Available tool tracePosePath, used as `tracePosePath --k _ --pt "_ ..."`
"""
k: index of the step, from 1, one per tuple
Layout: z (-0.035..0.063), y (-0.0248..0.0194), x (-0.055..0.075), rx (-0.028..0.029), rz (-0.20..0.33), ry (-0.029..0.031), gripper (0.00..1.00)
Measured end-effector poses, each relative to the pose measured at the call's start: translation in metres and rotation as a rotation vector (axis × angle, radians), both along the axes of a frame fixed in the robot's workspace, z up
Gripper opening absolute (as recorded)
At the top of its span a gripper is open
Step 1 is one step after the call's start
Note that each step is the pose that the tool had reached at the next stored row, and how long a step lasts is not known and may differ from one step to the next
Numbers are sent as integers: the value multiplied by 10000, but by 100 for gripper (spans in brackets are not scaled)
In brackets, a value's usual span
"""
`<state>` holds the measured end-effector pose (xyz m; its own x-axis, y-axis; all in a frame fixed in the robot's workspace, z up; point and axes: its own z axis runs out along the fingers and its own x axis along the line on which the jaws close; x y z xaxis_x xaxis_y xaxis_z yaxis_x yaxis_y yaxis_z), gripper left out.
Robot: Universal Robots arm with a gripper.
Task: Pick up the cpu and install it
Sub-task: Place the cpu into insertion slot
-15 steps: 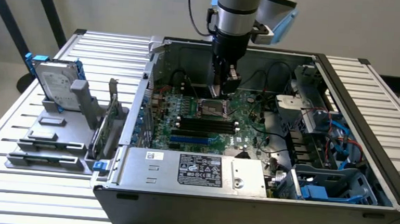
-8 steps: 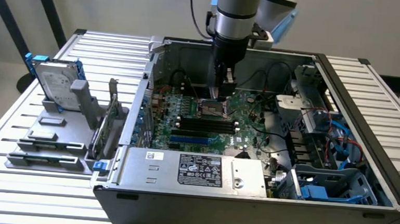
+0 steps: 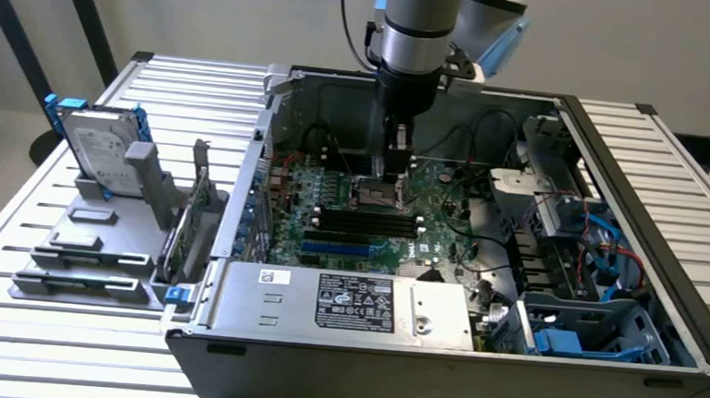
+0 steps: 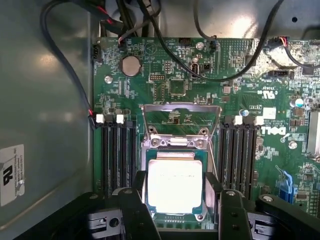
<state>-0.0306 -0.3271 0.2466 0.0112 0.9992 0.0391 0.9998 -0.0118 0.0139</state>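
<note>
My pincer (image 4: 182,195) stands wide open. Its two black fingers (image 4: 134,205) point straight down, one on each side of the chip (image 4: 175,187), and I see a strip of socket between the chip's edge and at least one finger, so I read it as holding nothing. The chip lies flat in the socket (image 4: 210,172), bright metal top up, squarely between the fingers.

The socket's hinged metal frame (image 4: 181,107) is tilted up and open just beyond the chip. Rows of dark memory slots (image 4: 116,155) run along both sides of the socket on the green board (image 4: 235,95), and a round coin battery (image 4: 131,65) sits further off on the same board.

In the exterior view the arm (image 3: 412,36) drops vertically from above into the open computer case (image 3: 443,371), wrist upright, with the pincer (image 3: 392,169) low over the middle of the board. A grey power supply box (image 3: 349,300) fills the near edge of the case. At the exterior view's left, well apart from the arm, a hard drive (image 3: 96,151) with blue brackets stands upright in a grey holder on the slatted table (image 3: 702,183).
</note>
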Motion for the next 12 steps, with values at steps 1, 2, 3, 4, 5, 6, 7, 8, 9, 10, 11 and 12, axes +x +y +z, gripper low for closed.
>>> tracePosePath --k 1,2,3,4,5,6,7,8,9,10,11,12 --pt "-4 0 0 0 -108 24 55" --pt "-8 0 -2 0 -182 48 55" --pt "-12 0 -5 0 -235 70 55" --pt "-16 0 -12 -1 -267 81 55" --pt "-23 0 -28 -1 -287 81 55" --pt "-35 0 -53 -1 -298 83 55" --pt "-48 0 -81 0 -304 82 55" --pt "-64 0 -107 5 -309 81 55" --pt "-78 -1 -128 16 -314 76 55" --pt "-89 -1 -144 34 -319 65 55" --pt "-97 -2 -155 69 -324 60 55" --pt "-104 -1 -161 114 -328 56 55"
